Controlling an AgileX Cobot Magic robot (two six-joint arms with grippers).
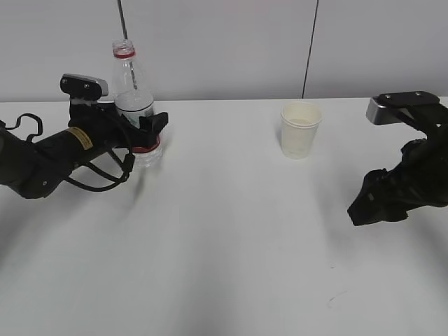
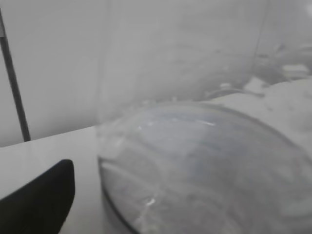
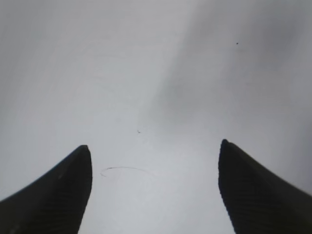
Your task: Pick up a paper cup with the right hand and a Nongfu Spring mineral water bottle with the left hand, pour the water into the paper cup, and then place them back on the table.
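The Nongfu Spring mineral water bottle (image 1: 131, 87) stands upright on the table (image 1: 224, 238) at the back left, uncapped, with a red neck ring. My left gripper (image 1: 150, 133) reaches round its lower body. In the left wrist view the clear bottle (image 2: 204, 165) fills the frame, and one black finger (image 2: 36, 204) stands apart from its side with bare table between them. The cream paper cup (image 1: 301, 129) stands upright at the back, right of centre. My right gripper (image 1: 364, 206) is open and empty, low at the right edge, well short of the cup. It (image 3: 153, 190) looks down on bare tabletop.
A grey wall runs behind the table's far edge, with a thin dark vertical line (image 1: 309, 49) on it. A small curved scuff mark (image 3: 122, 169) lies on the table between the right fingers. The wide white area between bottle and cup holds nothing.
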